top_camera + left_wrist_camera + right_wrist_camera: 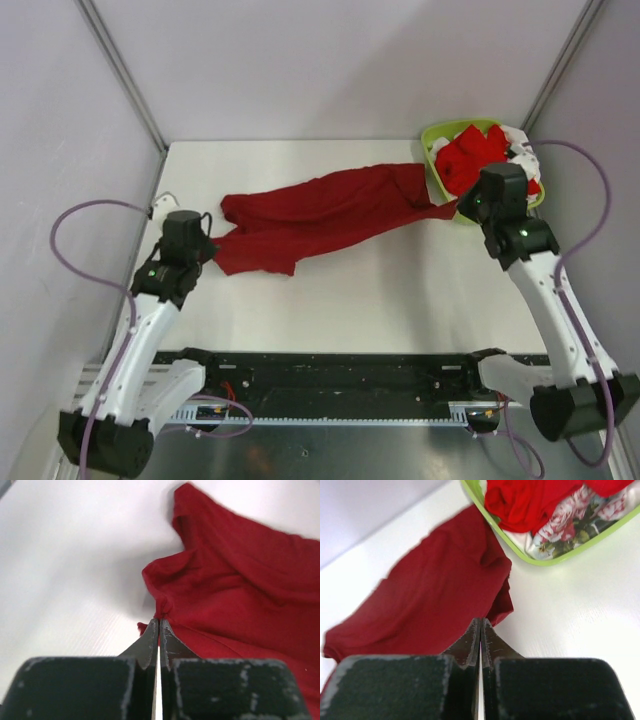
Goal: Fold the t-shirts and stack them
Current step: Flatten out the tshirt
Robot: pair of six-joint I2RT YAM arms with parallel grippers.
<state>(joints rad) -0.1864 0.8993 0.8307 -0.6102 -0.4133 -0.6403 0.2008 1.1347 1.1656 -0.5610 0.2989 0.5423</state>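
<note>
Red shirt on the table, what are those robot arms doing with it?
The two arms hold a dark crimson t-shirt stretched across the white table. The left gripper is shut on its left edge, the right gripper on its other end, beside the lime-green basket. In the basket lie brighter red shirts and flowery cloth. Nothing is folded yet.

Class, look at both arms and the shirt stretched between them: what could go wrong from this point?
1. The left gripper pinches only a small bunch of the crimson t-shirt; it may slip out when pulled.
2. The right gripper is shut on the shirt's very edge beside the lime-green basket; a lift could knock or drag the basket.
</note>
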